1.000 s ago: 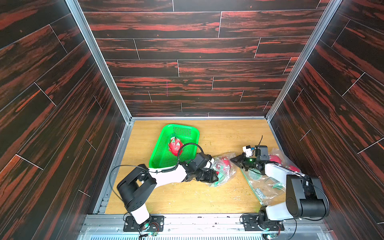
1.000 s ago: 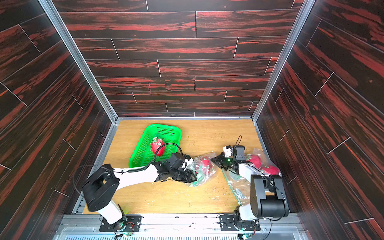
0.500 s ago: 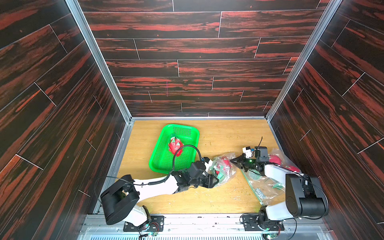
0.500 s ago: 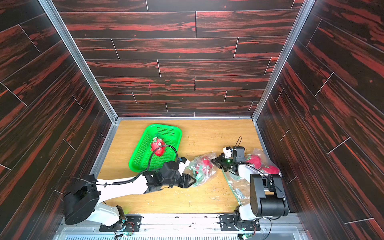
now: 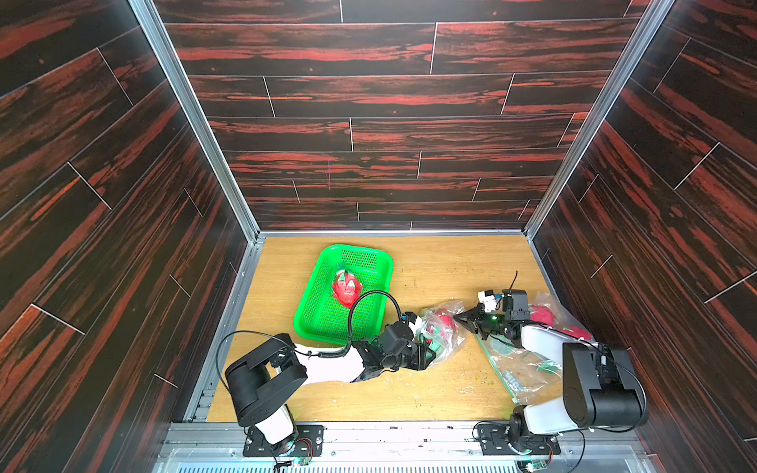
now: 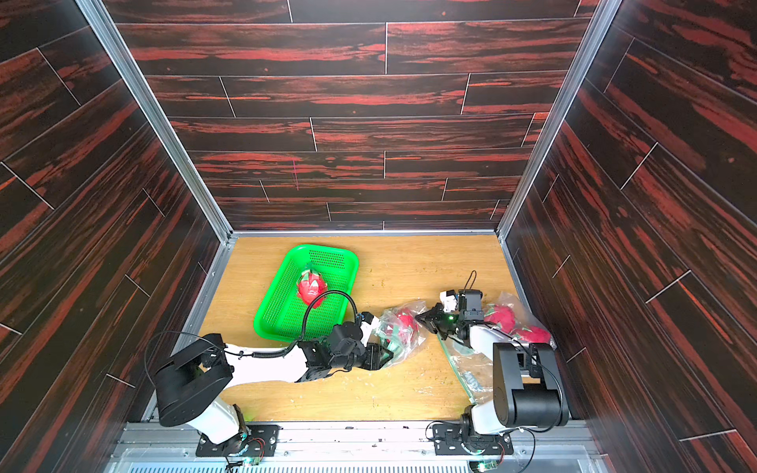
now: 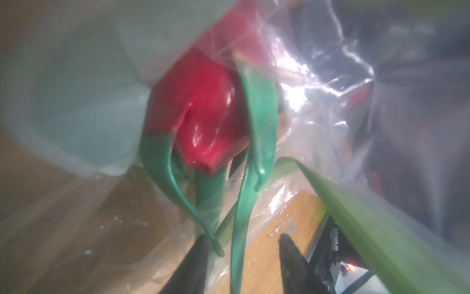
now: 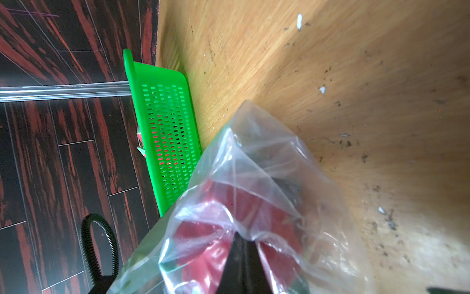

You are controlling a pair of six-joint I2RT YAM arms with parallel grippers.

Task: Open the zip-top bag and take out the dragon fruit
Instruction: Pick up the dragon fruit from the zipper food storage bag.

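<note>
right gripper (image 8: pixel 241 241) clamping bag (image 8: pixel 267 157), jaws together on plastic; left gripper (image 7: pixel 243 236) sitting inside bag, jaws apart around dragon fruit (image 7: pixel 203 109) leaf.

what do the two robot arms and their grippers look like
The left arm and right arm have white shells and black joint housings. The left gripper and right gripper have black tapered fingers. A black ribbed cable loops over the left arm; a green light glows by the right wrist.

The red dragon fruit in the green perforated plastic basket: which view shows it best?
Both top views: the dragon fruit shows almost whole. Right wrist view: red glimpses through holes of the green basket. Left wrist view: absent.
</note>
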